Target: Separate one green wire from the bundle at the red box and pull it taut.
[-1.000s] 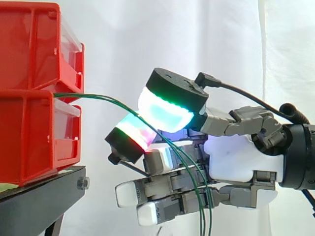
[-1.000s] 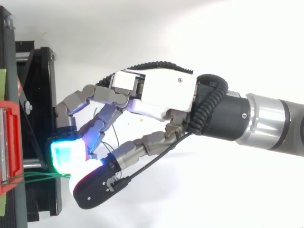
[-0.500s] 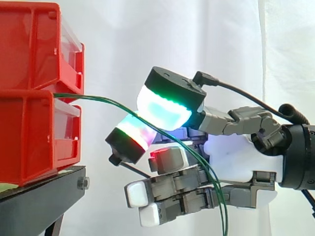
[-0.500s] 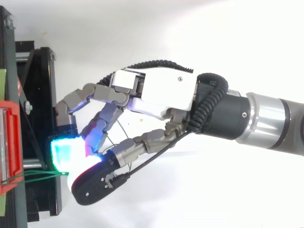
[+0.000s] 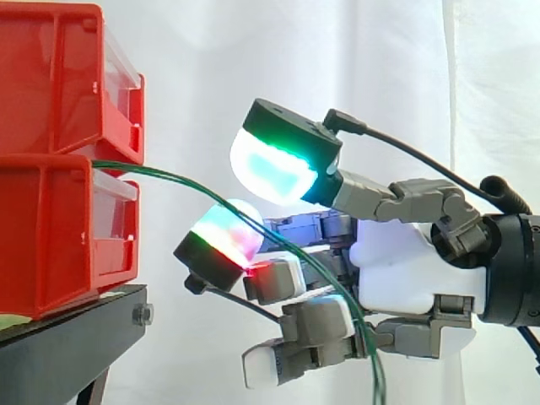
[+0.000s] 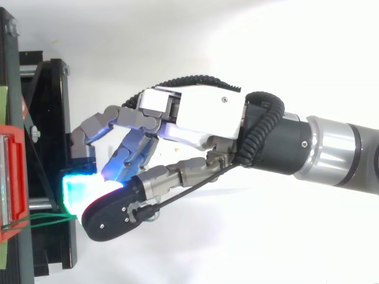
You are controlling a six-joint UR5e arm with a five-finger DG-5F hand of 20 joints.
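Several thin green wires come out between the two stacked red bins (image 5: 51, 228) and arc right and down. They lie over a glowing finger pad (image 5: 224, 236), just under the thumb pad (image 5: 270, 164), with a small gap between the two pads. From there they drop between the curled lower fingers and the palm of my hand (image 5: 413, 270). In the top view the hand (image 6: 195, 115) reaches left towards the red bin (image 6: 10, 177), and the green wires run from the bin to the pads. The wires sag and are not straight.
The bins stand on a black stand (image 5: 76, 325) whose edge juts right, below the hand. In the top view the stand (image 6: 50, 118) lies mostly left of the fingertips. A white curtain hangs behind.
The thumb pad has lifted off the finger pad, leaving a gap over the wires. The lower fingers have curled inwards. Below the hand, several green strands have narrowed to one line.
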